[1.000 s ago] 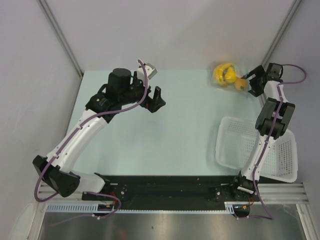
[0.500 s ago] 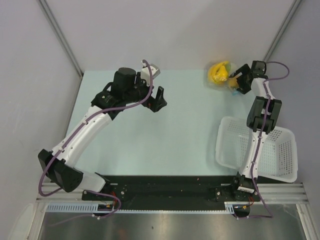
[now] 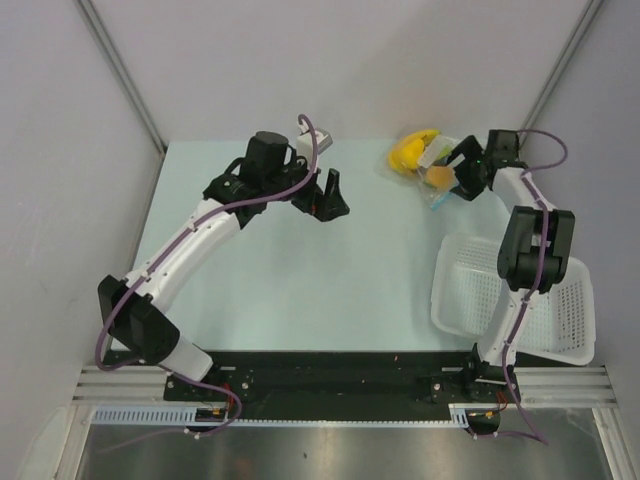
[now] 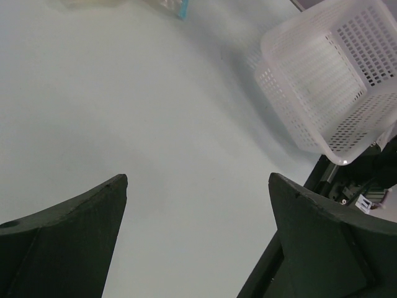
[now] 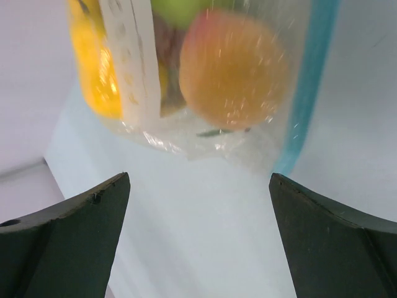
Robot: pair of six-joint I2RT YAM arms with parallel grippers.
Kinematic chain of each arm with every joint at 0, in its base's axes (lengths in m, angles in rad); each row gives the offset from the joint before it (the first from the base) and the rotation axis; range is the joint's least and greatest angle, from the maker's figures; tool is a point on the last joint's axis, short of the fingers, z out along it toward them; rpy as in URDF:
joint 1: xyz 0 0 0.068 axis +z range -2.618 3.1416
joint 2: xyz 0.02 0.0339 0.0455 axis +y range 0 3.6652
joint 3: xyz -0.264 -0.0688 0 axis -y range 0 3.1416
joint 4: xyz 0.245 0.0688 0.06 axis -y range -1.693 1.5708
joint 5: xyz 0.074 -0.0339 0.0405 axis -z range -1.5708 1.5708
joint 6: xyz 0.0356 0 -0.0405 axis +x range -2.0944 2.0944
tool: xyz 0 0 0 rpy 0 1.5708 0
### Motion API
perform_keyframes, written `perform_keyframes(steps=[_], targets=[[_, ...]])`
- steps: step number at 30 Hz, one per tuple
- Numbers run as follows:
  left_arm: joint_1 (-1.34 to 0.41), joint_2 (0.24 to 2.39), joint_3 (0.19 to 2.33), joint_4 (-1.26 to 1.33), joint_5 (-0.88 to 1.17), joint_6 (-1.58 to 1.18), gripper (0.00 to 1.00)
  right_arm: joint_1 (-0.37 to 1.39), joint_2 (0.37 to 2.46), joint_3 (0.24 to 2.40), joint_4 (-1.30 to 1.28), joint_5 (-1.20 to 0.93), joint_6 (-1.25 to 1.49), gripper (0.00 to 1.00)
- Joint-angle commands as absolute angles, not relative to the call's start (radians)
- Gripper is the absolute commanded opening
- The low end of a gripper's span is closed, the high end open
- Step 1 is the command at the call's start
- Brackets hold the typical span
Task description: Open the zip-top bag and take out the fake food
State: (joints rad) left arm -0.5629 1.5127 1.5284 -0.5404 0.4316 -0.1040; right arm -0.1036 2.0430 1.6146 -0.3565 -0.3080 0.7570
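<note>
- We're in a robotics lab cell, on a test bench.
- Pale green table (image 3: pixel 330 290), boxed in by plain grey panels (image 3: pixel 60 150) with metal corner struts (image 3: pixel 120 75).
- Left arm (image 3: pixel 190 250) and right arm (image 3: pixel 530 250) bolted to a black base plate (image 3: pixel 330 372) on an aluminium rail (image 3: pixel 585 385).
- Purple cabling (image 3: pixel 110 330) runs exposed along the arms.
- We see a bare steel sheet (image 3: pixel 300 450) in front and a white perforated basket (image 3: pixel 540 310) as a prop.

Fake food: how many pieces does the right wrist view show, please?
3 clearly, inside the zip-top bag: orange fruit centre, yellow piece left, green piece top; more may be hidden.
</note>
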Motion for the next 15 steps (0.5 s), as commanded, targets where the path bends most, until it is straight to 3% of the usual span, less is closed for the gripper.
perform_keyframes(steps=[1, 8, 15], targets=[[-0.566, 1.522, 1.545, -0.505, 0.495, -0.149, 0.99, -0.215, 2.011, 1.639, -0.244, -0.279, 0.788, 1.0], [-0.566, 1.505, 1.502, -0.489, 0.492, -0.138, 0.96, -0.264, 2.193, 1.839, -0.311, -0.241, 0.798, 0.99], [-0.566, 1.496, 1.463, -0.486, 0.495, -0.129, 0.95, -0.252, 2.319, 1.936, -0.212, -0.288, 0.758, 0.9]])
